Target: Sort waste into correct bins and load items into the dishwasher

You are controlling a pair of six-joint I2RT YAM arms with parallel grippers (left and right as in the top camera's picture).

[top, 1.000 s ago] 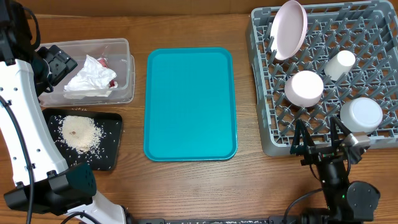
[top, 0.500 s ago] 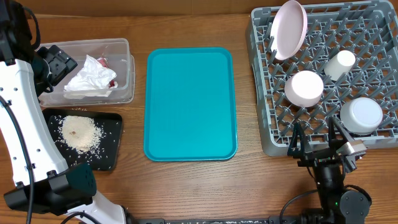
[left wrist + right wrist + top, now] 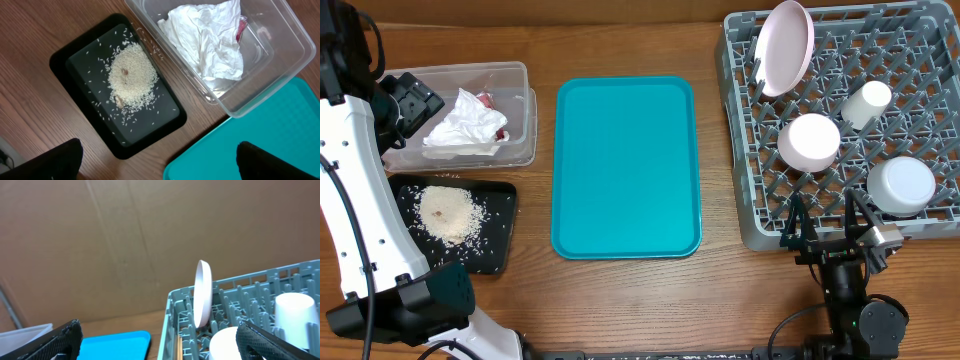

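The teal tray (image 3: 628, 165) lies empty mid-table. A clear bin (image 3: 520, 120) holds crumpled white tissue (image 3: 465, 122) and a red scrap; it also shows in the left wrist view (image 3: 280, 60). A black tray (image 3: 495, 235) holds a pile of rice (image 3: 445, 212). The grey dish rack (image 3: 745, 140) holds a pink plate (image 3: 785, 45), a white cup (image 3: 868, 103) and two white bowls (image 3: 809, 140). My left gripper (image 3: 157, 165) is open and empty, high above the bin and black tray (image 3: 65, 60). My right gripper (image 3: 830, 225) is open and empty at the rack's front edge.
The right wrist view looks level across the rack (image 3: 240, 305), with the upright plate (image 3: 202, 292), a cup (image 3: 295, 317) and the teal tray's corner (image 3: 115, 345). A brown cardboard wall stands behind. Bare wooden table lies between tray and rack.
The right arm's gripper has settled a little lower. The left arm and all objects have not moved.
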